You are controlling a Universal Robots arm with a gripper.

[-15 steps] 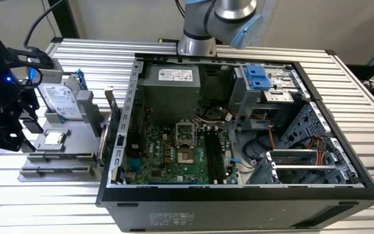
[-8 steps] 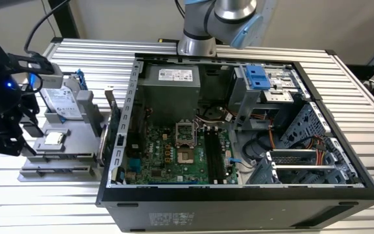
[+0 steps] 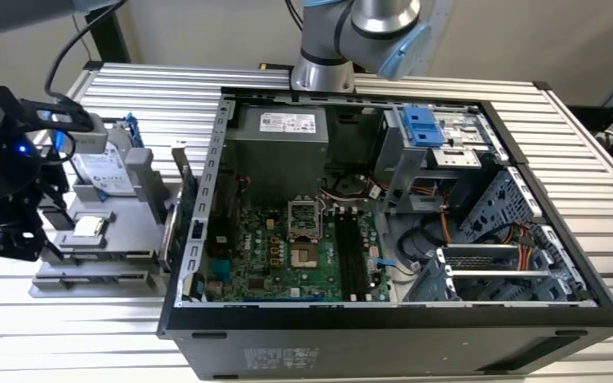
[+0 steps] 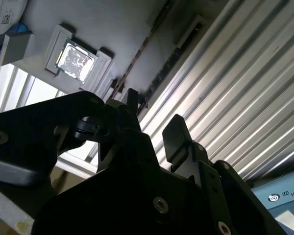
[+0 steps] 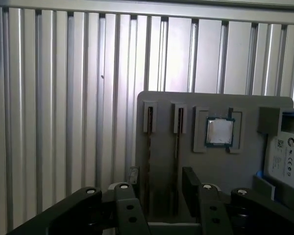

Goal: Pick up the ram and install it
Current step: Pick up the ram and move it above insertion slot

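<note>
Barely started tbh: my gripper [image 5: 160,178] hangs wide open and empty over the grey tray [image 3: 93,281], at 9 o'clock from the case [image 3: 392,317] in the exterior view. The ram [image 5: 177,156] stands on edge in its tray slot, ungripped. The motherboard's memory slots [image 3: 350,255] look empty.

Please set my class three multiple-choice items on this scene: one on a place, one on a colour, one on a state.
1. Where is the gripper?
A) inside the case
B) over the holder beside the case
C) behind the case

2. What colour is the holder?
A) red
B) green
C) grey

3. By the ram, the fingers are:
A) open
B) shut on it
C) shut on nothing

Answers:
1 B: it hangs over the holder, on the exterior view's left of the case.
2 C: its bare plate is grey.
3 A: both wrist views show a gap between the fingers, and the ram sits in its slot.
</note>
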